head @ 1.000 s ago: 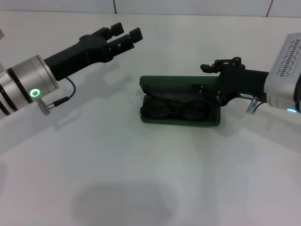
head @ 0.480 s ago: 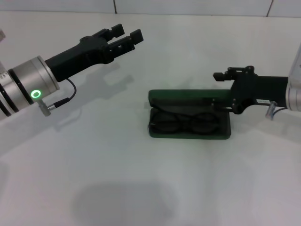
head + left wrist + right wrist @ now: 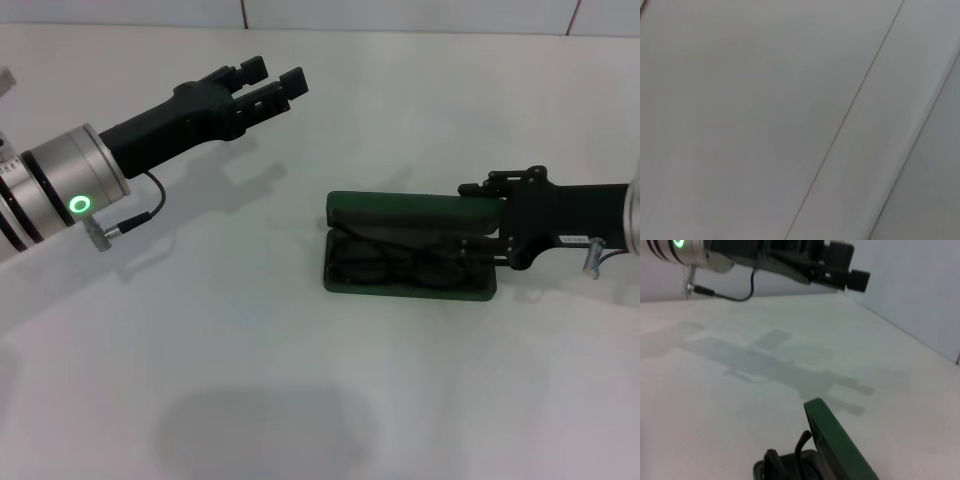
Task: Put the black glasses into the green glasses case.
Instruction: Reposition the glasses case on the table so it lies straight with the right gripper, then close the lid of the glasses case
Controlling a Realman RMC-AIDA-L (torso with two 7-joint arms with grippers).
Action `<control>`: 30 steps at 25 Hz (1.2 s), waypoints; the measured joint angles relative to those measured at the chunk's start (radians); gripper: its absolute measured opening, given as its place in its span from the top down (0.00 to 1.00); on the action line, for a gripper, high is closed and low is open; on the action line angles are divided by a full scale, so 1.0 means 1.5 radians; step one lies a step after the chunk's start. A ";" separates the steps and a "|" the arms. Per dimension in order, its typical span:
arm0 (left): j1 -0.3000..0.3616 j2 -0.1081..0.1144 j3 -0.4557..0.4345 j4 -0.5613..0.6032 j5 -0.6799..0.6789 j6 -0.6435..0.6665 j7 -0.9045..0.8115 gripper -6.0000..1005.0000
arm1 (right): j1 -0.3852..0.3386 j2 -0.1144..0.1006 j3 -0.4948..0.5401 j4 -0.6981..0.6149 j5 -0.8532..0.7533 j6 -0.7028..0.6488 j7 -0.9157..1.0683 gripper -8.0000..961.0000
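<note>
The green glasses case lies right of the table's middle with its lid partly raised. The black glasses lie folded inside it. My right gripper is opening at the case's right end, one finger behind the lid and one in front. The right wrist view shows the lid's edge and a bit of the black glasses. My left gripper hangs open and empty above the table at the far left, well away from the case. It also shows in the right wrist view.
The white table carries nothing else in view. A tiled wall runs along the back edge. The left wrist view shows only a plain grey surface with seams.
The right gripper has drawn back to the right and nearer, and the case with the glasses has moved along with it. The lid now stands more raised. The left arm has barely moved.
</note>
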 joint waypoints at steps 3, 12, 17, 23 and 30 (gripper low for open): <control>0.000 -0.001 0.000 0.000 0.001 0.000 0.000 0.16 | 0.000 -0.001 0.028 0.000 -0.001 -0.034 0.000 0.33; -0.016 -0.002 0.000 0.000 0.026 -0.035 -0.016 0.16 | -0.007 0.012 0.201 0.022 0.044 -0.167 -0.054 0.33; -0.071 -0.001 0.000 -0.002 0.146 -0.126 -0.084 0.16 | -0.021 0.014 0.308 0.069 0.124 -0.176 -0.093 0.33; -0.129 -0.008 0.000 -0.001 0.248 -0.159 -0.128 0.16 | -0.022 0.010 0.313 0.122 0.162 -0.195 -0.161 0.33; -0.089 -0.007 0.000 0.000 0.085 -0.150 -0.057 0.16 | 0.014 0.013 0.170 0.110 0.057 -0.280 -0.170 0.33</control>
